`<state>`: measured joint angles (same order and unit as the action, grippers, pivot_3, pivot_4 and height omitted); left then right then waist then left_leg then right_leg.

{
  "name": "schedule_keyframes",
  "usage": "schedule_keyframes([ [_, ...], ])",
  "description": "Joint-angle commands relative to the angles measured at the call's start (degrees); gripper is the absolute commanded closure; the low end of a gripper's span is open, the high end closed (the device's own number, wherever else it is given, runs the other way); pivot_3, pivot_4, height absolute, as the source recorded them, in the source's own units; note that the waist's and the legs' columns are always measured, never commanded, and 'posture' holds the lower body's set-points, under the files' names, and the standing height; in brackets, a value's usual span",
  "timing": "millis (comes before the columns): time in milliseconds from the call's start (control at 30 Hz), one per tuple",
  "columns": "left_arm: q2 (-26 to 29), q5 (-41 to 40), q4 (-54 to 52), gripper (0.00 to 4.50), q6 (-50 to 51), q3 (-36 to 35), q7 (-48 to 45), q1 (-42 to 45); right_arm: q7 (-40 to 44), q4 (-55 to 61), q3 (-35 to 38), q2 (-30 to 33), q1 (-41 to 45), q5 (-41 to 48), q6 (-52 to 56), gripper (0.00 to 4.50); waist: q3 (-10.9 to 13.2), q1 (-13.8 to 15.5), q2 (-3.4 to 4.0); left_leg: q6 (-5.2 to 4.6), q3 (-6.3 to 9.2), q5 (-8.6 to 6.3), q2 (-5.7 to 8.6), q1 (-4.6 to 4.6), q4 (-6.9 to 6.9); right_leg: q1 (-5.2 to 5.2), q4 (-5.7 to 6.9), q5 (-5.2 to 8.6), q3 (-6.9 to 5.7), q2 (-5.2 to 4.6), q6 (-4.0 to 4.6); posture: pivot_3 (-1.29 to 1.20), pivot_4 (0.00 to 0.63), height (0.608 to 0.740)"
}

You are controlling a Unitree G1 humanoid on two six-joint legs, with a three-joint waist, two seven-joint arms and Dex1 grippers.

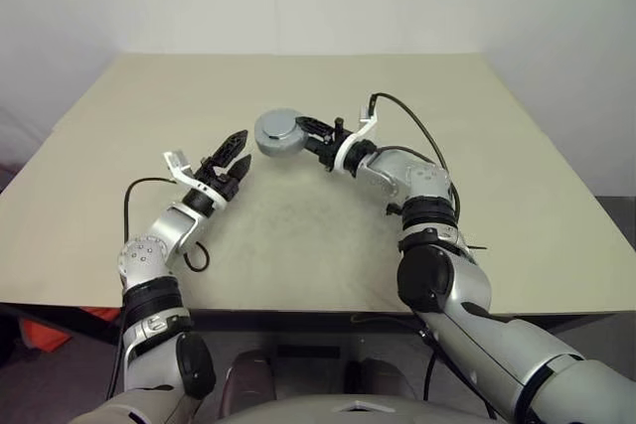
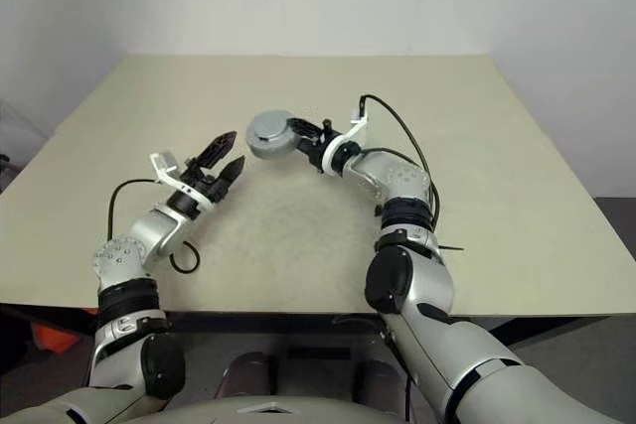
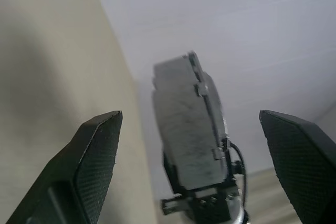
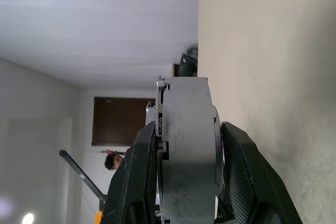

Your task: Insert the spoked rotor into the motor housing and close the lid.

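The right claw is clenched on a grey round assembly, apparently the motor housing with the lid on it, and holds it above the table. In the right wrist view its two fingers press flat on either side of the stacked round body. The left claw hangs released and empty just beside the lid, jaws spread wide. The closing step looks finished or nearly so; next the unit likely needs gripping by the left claw too. Whether the rotor sits inside the housing cannot be told, since the casing hides its interior.
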<state>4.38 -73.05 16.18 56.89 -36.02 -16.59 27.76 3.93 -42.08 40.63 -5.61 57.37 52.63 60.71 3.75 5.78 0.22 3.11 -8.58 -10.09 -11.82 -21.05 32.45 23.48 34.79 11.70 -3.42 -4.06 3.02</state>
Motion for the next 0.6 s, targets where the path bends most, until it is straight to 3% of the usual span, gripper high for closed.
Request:
schedule_keyframes([
  [33,-0.55,-4.54,-0.33,0.06,1.14,0.53,0.15,2.62,0.29,4.47,-0.87,-0.87,0.34,3.78,1.91,2.85,0.00,0.00,-0.01,0.00,0.00,0.00,0.00,0.00,0.00,0.00,0.00,0.00,0.00,0.00,-0.01,0.00,0.000,0.740],
  [333,0.58,-1.81,9.55,0.06,-1.46,1.96,-1.32,8.88,-0.92,8.60,-2.07,-2.12,-1.53,5.78,4.05,2.85,0.01,0.21,-0.02,0.04,0.03,0.02,0.02,0.00,0.04,-0.03,-0.01,-0.15,0.00,0.00,-0.28,0.00,0.000,0.740],
  [600,1.15,1.01,11.27,0.06,-0.57,4.55,-3.82,9.10,-1.60,9.85,-2.58,-2.23,-2.01,6.68,3.41,2.85,0.01,0.21,-0.02,0.04,0.04,0.02,0.02,-0.04,0.03,-0.02,-0.02,-0.17,0.00,0.00,-0.31,0.00,0.000,0.740],
])
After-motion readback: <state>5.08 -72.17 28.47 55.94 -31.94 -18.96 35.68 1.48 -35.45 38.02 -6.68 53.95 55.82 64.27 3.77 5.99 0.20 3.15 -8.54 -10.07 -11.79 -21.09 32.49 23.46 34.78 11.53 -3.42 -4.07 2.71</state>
